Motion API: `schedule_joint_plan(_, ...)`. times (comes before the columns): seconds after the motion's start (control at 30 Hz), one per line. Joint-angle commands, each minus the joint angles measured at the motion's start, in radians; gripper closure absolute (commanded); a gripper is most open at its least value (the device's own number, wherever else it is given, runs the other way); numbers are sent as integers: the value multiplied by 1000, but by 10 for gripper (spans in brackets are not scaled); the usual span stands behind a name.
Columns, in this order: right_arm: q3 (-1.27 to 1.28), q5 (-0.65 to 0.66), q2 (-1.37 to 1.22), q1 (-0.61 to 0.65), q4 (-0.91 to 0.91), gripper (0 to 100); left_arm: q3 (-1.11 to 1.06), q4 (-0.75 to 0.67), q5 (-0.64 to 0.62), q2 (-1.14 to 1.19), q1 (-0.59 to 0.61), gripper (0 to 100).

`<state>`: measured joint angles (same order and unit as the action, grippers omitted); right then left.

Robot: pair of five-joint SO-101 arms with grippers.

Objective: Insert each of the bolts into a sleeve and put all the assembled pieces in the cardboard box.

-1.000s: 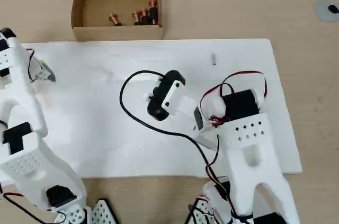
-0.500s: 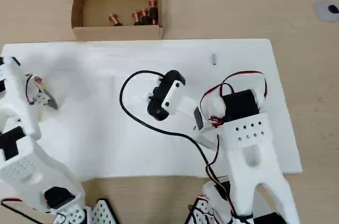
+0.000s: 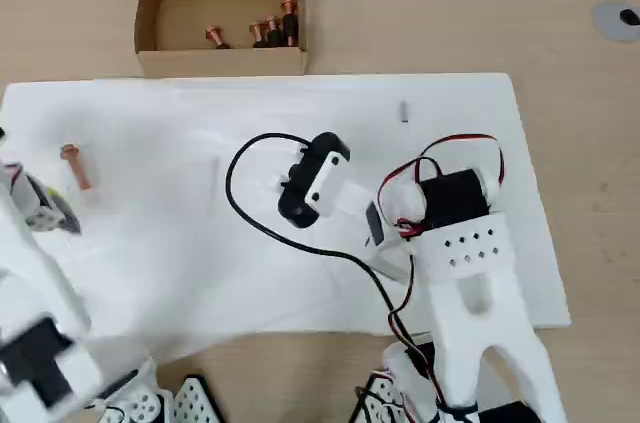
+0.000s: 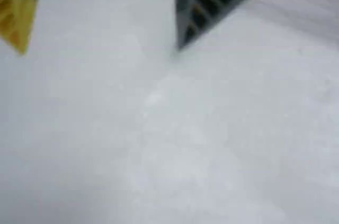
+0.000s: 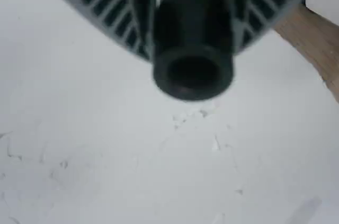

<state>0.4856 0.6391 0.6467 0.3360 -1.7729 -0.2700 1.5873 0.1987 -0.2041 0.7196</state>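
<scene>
A copper bolt (image 3: pixel 75 165) lies loose on the white foam sheet (image 3: pixel 200 273) near its left edge. Just short of it, my left gripper (image 3: pixel 47 208) (image 4: pixel 100 48) stands open over bare foam with nothing between its fingers. My right gripper (image 3: pixel 375 228) (image 5: pixel 193 33) hovers low over the middle of the sheet, shut on a black sleeve (image 5: pixel 193 70) whose open bore faces the wrist camera. The cardboard box (image 3: pixel 150 13) stands beyond the sheet's far edge, with several copper-and-black assembled pieces (image 3: pixel 272 28) in its right part.
A small grey piece (image 3: pixel 404 111) lies on the foam toward the far right. A grey disc (image 3: pixel 615 18) sits on the wooden table at the far right. A black cable (image 3: pixel 240 208) loops over the sheet's middle.
The left arm has drawn back toward the near left edge. The copper bolt that was at its fingers now lies free on the foam. The right arm has not moved.
</scene>
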Motion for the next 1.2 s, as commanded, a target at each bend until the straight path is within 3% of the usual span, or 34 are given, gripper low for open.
schedule_joint_plan(0.0,-2,5,28,13,-14,988,37,-121,-58,-171,-71,810)
schedule_joint_plan(0.17,4,3,31,10,-15,988,-83,-387,-78,-128,-106,810)
schedule_joint_plan(0.3,54,3,31,10,-15,988,-114,-499,-80,10,-104,810)
schedule_joint_plan(0.5,70,-11,31,13,-15,988,26,-525,-137,177,-106,810)
schedule_joint_plan(0.83,71,-11,31,13,-15,988,137,-539,-218,389,-215,810)
schedule_joint_plan(1.17,71,-11,31,13,-14,988,137,-628,-236,444,-146,811)
